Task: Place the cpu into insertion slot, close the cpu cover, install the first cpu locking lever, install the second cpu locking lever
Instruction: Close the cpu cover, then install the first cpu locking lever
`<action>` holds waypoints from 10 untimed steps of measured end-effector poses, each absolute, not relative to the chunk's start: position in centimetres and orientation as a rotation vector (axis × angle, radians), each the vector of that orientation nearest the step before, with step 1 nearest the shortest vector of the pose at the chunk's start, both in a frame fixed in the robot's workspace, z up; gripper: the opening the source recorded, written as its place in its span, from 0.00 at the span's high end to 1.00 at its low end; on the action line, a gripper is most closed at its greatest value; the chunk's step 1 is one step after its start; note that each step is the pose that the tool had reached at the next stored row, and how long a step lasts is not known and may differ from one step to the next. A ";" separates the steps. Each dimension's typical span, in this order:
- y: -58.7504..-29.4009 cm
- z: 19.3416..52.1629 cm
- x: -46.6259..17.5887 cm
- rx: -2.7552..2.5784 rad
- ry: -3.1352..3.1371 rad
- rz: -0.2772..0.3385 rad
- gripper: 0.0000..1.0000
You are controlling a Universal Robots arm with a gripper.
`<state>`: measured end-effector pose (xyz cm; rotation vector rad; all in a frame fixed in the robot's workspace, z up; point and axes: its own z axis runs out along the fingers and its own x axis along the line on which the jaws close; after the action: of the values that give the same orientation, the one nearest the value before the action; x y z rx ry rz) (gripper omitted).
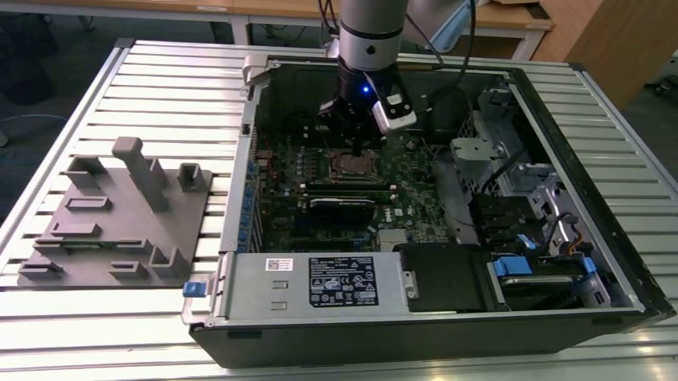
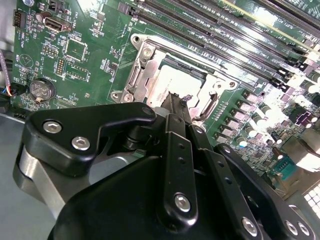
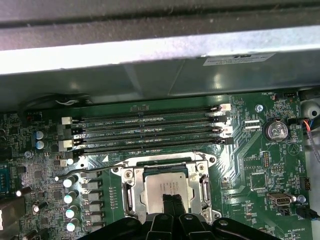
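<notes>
Cpu (image 3: 157, 190) beneath tool (image 3: 171, 199), both wrist views

A silver-grey robot arm (image 1: 371, 32) holds its black gripper (image 1: 351, 144) just above the square metal-rimmed insertion slot (image 1: 354, 166) inside an open black computer case (image 1: 317, 349).

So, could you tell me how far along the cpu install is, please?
Done: the cpu is seated and the cover looks closed over it. In hand: the shut gripper is at the cpu's top. Left: the levers; whether either is latched, I cannot tell.
</notes>
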<state>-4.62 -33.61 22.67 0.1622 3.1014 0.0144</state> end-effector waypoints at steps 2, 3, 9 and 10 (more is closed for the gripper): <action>-33.6 22.8 -4.6 0.162 3.102 0.014 0.90; -33.6 22.8 -4.6 0.162 3.101 0.014 0.90; -33.6 23.0 -4.6 0.162 3.102 0.014 0.90; -33.6 23.0 -4.6 0.162 3.102 0.014 0.90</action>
<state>-4.62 -33.61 23.01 0.1623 3.1015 0.0142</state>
